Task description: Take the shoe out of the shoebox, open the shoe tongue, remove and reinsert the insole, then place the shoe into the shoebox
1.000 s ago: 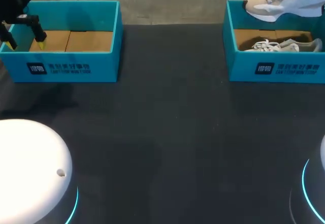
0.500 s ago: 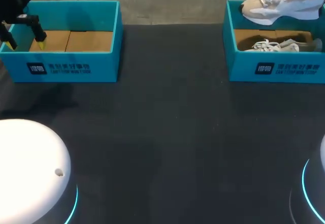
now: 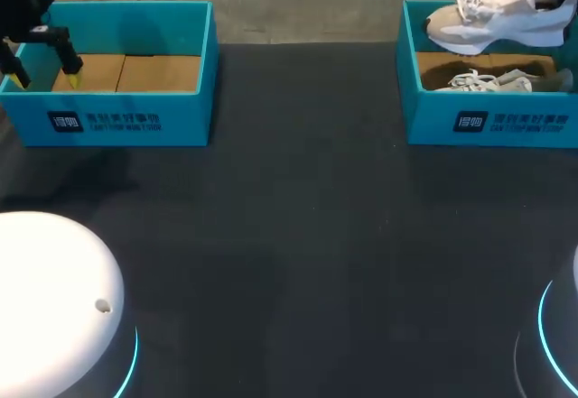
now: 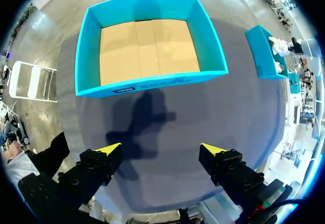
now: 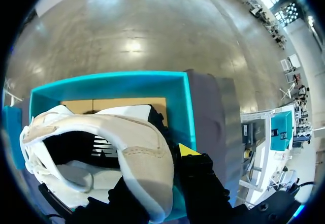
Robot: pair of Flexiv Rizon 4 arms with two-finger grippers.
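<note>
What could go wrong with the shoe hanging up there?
The right hand pinches the shoe only by its heel edge, so it might slip and drop. It hangs above the shoebox where the other shoe lies, so it could land on that one. Its loose laces might also snag the box wall.

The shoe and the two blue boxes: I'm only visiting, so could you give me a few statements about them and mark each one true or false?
1. The left shoebox has a shoe in it. False: only its bare cardboard floor shows.
2. The right gripper holds the lifted shoe above the right shoebox. True.
3. The left gripper is open, with nothing between its fingers. True.
4. The right shoebox is empty. False: a second shoe lies inside it.
</note>
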